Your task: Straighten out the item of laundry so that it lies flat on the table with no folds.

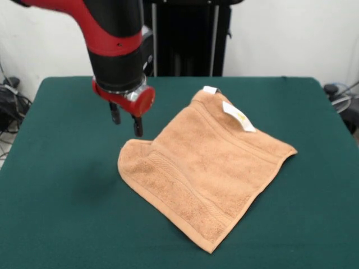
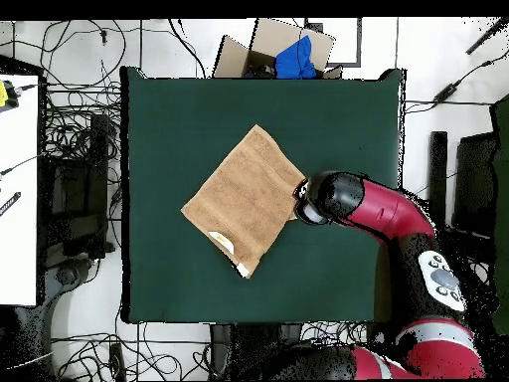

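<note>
Near the middle of the counter (image 1: 67,185), a little toward the right edge as the front view shows it, lies the peach-orange towel (image 1: 205,168), turned like a diamond so that its corners point at the counter's edges rather than its sides running along them. It rests spread out and mostly flat on the green cloth, with woven border bands running across it near the front and back hems. A small white tag (image 1: 238,116) sits on the towel's back portion, and a second bit of white (image 1: 209,89) shows at the corner nearest the pedestal side. The corner pointing toward the left edge in the front view looks rounded, as if slightly curled or folded under; I cannot tell which. The tool (image 1: 126,122) hangs from the red and black arm just above and beside that rounded corner, its two dark fingers (image 1: 137,126) apart with nothing between them, and not touching the towel. In the overhead view the arm's head covers the tool, sitting right at the towel's corner. Beyond the counter's far edge in the overhead view, an open cardboard box (image 2: 244,55) on the floor holds something blue (image 2: 295,60).
</note>
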